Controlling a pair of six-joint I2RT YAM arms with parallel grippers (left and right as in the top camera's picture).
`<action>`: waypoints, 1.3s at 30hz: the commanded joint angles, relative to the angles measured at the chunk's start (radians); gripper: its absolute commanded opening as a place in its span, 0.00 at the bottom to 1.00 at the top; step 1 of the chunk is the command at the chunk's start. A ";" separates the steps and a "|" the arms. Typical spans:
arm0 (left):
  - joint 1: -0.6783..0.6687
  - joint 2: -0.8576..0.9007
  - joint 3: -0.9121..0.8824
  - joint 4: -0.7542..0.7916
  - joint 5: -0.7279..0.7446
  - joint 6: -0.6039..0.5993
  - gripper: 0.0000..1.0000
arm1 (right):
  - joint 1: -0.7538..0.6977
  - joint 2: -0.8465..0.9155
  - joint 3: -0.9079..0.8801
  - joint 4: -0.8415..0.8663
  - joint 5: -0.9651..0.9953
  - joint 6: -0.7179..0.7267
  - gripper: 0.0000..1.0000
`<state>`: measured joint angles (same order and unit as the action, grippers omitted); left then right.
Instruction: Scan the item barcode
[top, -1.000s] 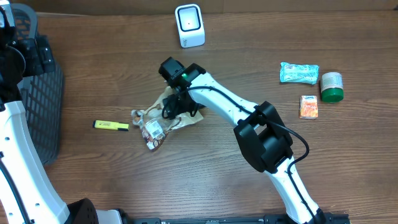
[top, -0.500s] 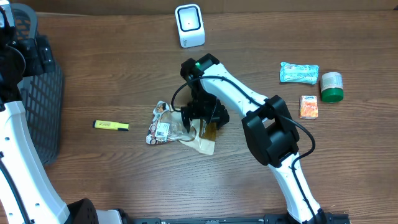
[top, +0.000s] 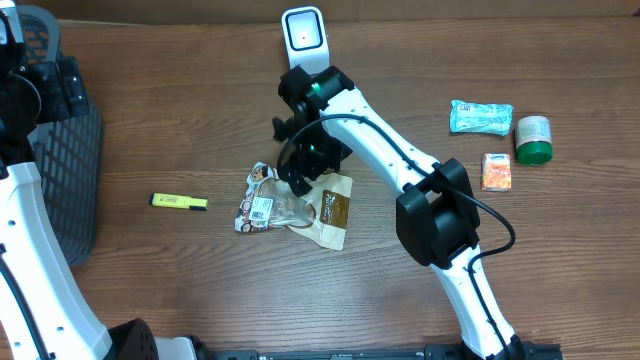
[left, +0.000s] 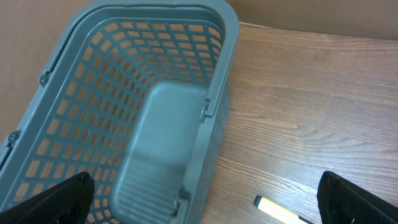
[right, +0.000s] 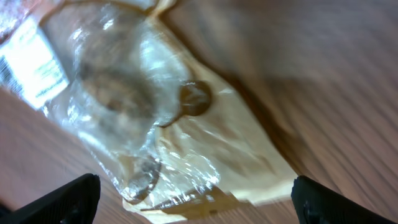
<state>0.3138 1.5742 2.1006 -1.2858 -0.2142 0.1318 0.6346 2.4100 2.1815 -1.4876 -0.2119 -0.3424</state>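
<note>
The item is a clear and tan snack bag (top: 318, 208) lying flat on the table, with a white barcode label (top: 262, 208) on its left end. My right gripper (top: 303, 170) hovers just above the bag's upper edge, open and holding nothing. The right wrist view shows the bag (right: 155, 118) below the gripper (right: 199, 205), its label (right: 31, 65) at the upper left and both fingertips wide apart. The white scanner (top: 305, 40) stands at the far edge of the table. My left gripper (left: 205, 202) is open above the basket.
A grey mesh basket (left: 74, 106) stands at the left edge (top: 70, 150). A yellow highlighter (top: 178, 201) lies left of the bag. At the right are a teal packet (top: 480, 117), a green-lidded jar (top: 533, 139) and a small orange box (top: 496, 171).
My right gripper carried the bag to the right, let it go and pulled back up toward the scanner, opening fully. The bag now lies flatter. The left arm stayed still.
</note>
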 joint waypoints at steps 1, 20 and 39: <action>-0.007 0.008 0.005 0.003 -0.002 0.014 1.00 | -0.002 0.005 -0.072 0.002 -0.082 -0.188 1.00; -0.009 0.008 0.005 0.003 -0.002 0.014 1.00 | -0.003 0.005 -0.262 0.146 -0.127 -0.150 1.00; -0.009 0.008 0.005 0.003 -0.002 0.014 1.00 | 0.050 0.005 -0.329 0.335 -0.190 0.345 0.27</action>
<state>0.3138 1.5742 2.1006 -1.2858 -0.2142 0.1318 0.6746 2.3756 1.8885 -1.1641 -0.4263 -0.1406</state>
